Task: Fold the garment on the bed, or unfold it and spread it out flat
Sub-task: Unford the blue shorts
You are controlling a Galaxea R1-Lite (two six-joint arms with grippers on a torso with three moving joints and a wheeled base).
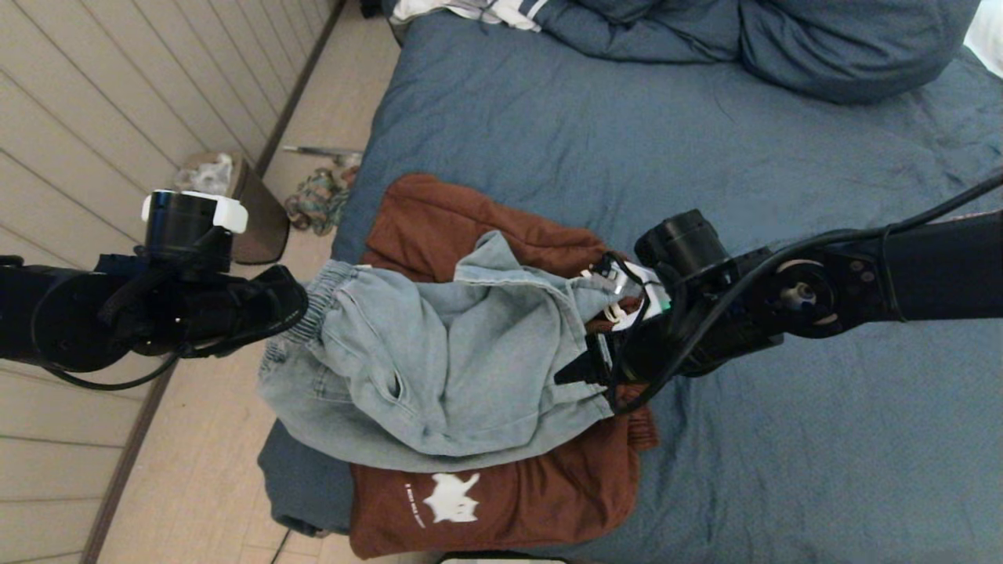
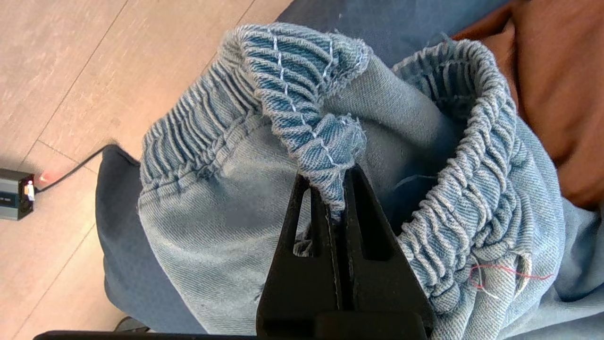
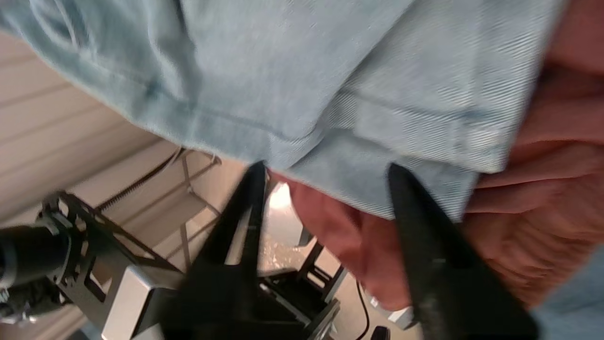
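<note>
A crumpled light-blue denim garment with an elastic waistband lies on a rust-brown garment at the near left corner of the bed. My left gripper is at the garment's left end, over the bed's edge. In the left wrist view it is shut on a fold of the gathered waistband. My right gripper sits at the denim's right edge. In the right wrist view it is open, and the denim hem lies across its fingertips, with brown cloth behind.
Bunched blue bedding and a white striped cloth lie at the bed's far end. On the wooden floor to the left stand a small bin and a heap of cloth. A small box with a red light sits on the floor.
</note>
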